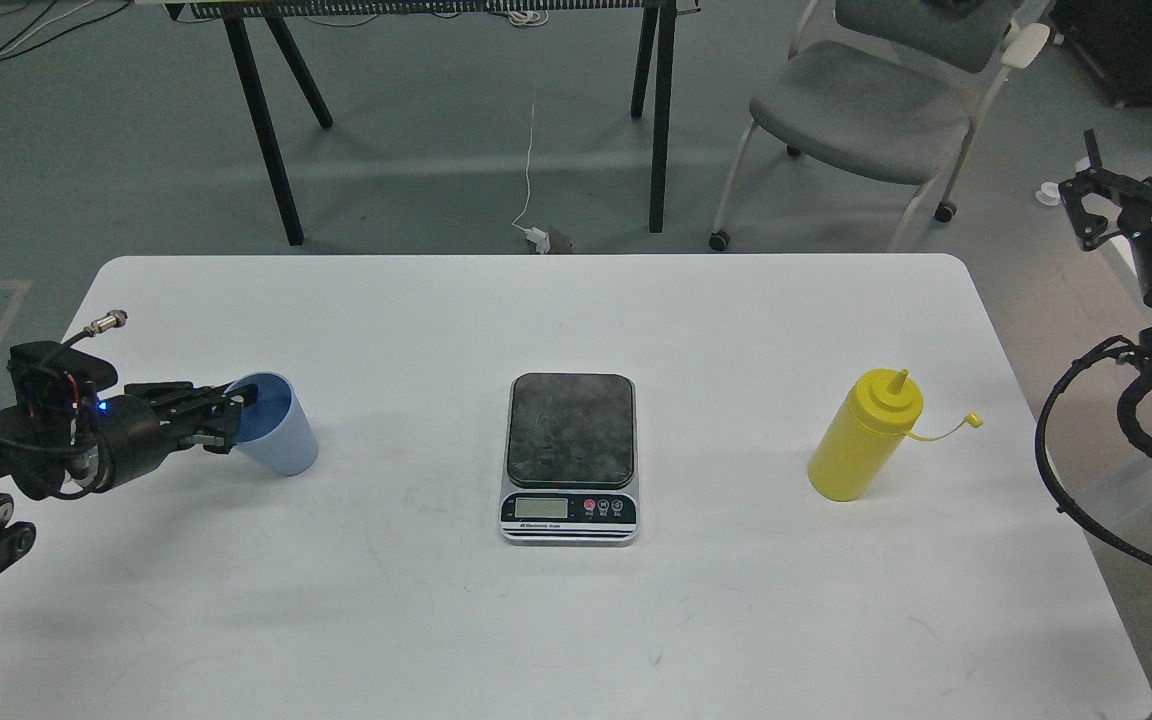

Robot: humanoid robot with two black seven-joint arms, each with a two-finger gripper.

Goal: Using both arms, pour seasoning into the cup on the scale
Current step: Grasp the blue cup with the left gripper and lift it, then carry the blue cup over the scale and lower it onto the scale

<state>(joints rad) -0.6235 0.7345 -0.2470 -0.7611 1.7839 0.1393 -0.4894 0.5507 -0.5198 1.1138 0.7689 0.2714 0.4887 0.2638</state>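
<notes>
The light blue ribbed cup (281,440) stands upright on the left of the white table (576,640). My left gripper (224,418) lies low, level with the cup, and its fingers are closed on the cup's left side and rim. The scale (569,455) sits in the middle of the table, its dark platform bare. The yellow seasoning bottle (861,440) stands upright on the right with its tethered tip cap hanging off the nozzle. My right gripper (1084,195) is open and empty, held high beyond the table's right edge, far from the bottle.
A grey chair (866,110) stands behind the table's far right corner. Black table legs (266,130) and a white cable (530,150) are on the floor beyond the far edge. My right arm's black cables (1066,490) hang beside the table's right edge.
</notes>
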